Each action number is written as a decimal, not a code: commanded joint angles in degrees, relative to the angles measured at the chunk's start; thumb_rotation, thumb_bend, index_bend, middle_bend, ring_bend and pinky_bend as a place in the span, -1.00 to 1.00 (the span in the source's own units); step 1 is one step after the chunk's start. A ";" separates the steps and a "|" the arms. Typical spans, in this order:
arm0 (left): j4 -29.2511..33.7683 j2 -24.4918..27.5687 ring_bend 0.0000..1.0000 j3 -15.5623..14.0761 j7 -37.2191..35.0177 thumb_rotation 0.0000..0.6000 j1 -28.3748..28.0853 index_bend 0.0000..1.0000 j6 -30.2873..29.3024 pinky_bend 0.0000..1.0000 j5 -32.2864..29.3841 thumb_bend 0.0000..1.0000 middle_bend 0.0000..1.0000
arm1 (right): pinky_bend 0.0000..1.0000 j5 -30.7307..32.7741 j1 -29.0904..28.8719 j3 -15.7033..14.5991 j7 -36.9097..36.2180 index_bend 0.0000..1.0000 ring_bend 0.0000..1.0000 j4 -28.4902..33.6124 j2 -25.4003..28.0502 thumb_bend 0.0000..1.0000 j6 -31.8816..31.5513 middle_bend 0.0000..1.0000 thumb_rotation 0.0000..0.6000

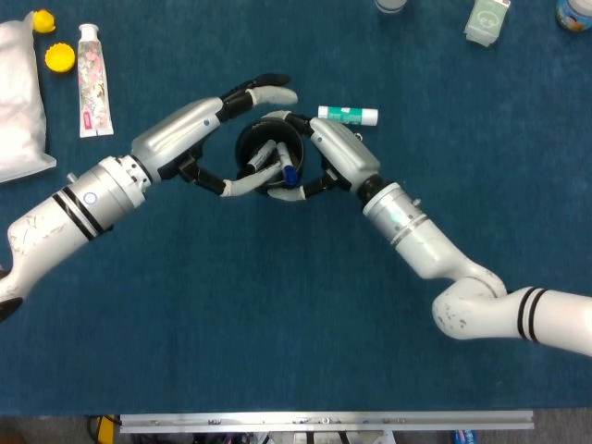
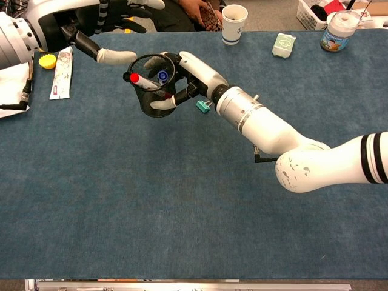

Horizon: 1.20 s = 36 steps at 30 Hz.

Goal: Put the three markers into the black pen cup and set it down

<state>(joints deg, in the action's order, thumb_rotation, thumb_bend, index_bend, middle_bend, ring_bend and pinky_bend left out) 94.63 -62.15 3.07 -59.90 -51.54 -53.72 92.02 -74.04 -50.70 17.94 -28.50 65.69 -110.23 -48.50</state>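
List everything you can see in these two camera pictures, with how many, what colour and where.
black pen cup: one, black mesh, held above the blue table.
markers: red-capped and blue-capped inside the cup; a third marker shows in the head view, cap colour unclear.
glue stick: one, green and white, lying behind the cup.
tube: one, white with floral print, far left.
yellow caps: two, beside the tube.
white bag: one, left edge.
paper cup: one, white, far edge.
small pale green box: one, far right.
jar: one, white lid, far right corner.
table: blue cloth.
left robot hand: open, beside the cup rim.
right robot hand: holds the cup.
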 commanded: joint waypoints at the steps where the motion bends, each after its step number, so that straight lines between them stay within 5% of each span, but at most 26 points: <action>1: -0.06 0.63 -1.00 0.14 1.25 1.00 0.48 -0.86 -0.34 -0.78 -0.44 -0.39 -1.00 | -0.38 0.33 0.67 -0.35 -0.15 -0.22 -0.43 0.87 0.92 -0.66 0.22 -0.29 1.00; 22: -1.53 1.83 -1.00 -0.16 14.90 1.00 4.77 -0.86 -3.85 -0.82 -0.41 -0.39 -1.00 | -0.54 -1.34 3.05 -4.08 -3.36 -0.25 -0.53 -1.67 0.42 -0.64 1.44 -0.37 1.00; 36: -2.51 1.19 -1.00 -0.65 16.28 1.00 5.75 -0.84 -4.53 -0.83 0.77 -0.39 -1.00 | -0.88 -4.68 3.46 -6.46 -6.00 -1.00 -0.91 -3.09 1.18 -0.69 1.85 -0.85 1.00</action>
<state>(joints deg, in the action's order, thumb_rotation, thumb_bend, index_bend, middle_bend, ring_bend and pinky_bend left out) 92.15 -60.94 2.41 -43.63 -45.80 -58.25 92.79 -78.50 -47.32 11.61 -34.31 62.40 -109.28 -46.56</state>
